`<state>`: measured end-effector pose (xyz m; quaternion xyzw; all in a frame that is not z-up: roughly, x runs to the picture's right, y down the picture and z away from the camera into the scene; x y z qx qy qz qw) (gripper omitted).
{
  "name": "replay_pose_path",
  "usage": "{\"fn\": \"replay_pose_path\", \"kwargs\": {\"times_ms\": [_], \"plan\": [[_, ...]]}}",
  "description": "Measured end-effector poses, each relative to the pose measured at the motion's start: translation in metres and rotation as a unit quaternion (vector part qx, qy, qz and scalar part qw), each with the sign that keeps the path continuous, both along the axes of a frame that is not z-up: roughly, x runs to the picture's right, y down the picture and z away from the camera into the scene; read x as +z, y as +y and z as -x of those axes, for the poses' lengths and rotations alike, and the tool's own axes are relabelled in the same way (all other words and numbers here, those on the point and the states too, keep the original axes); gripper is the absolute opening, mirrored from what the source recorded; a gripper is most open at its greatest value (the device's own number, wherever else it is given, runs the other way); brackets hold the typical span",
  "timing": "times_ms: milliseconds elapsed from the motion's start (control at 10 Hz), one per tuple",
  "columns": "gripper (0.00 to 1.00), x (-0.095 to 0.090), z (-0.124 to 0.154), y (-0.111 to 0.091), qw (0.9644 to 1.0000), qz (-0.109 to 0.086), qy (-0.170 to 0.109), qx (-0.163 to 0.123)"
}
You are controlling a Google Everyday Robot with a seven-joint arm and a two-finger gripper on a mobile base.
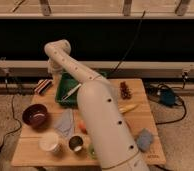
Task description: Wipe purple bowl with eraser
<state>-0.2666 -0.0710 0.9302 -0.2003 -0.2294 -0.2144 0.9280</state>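
The purple bowl (34,116) sits on the left side of the wooden table (135,120), dark and glossy with a pale sheen inside. The striped eraser (43,86) lies at the back left corner of the table, behind the bowl. My white arm rises across the middle of the table and bends over at the back. My gripper (52,73) hangs down at the back left, just right of the eraser and above the left end of the green tray (65,84). It is well behind the bowl.
The green tray holds utensils. A blue-grey cloth (65,122), a white cup (50,141) and a metal cup (76,143) sit near the front. A light blue sponge (144,139), a yellow item (127,108) and a dark red item (125,90) lie on the right.
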Motion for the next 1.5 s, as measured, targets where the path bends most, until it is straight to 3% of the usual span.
{"fn": "replay_pose_path", "kwargs": {"times_ms": [500, 1200, 1500], "plan": [[0.65, 0.014, 0.019, -0.008, 0.9997, -0.021, -0.008, -0.009], [0.65, 0.031, 0.064, -0.004, 0.9983, -0.022, -0.017, -0.050], [0.65, 0.032, 0.061, -0.006, 0.9984, -0.022, -0.016, -0.050]]}}
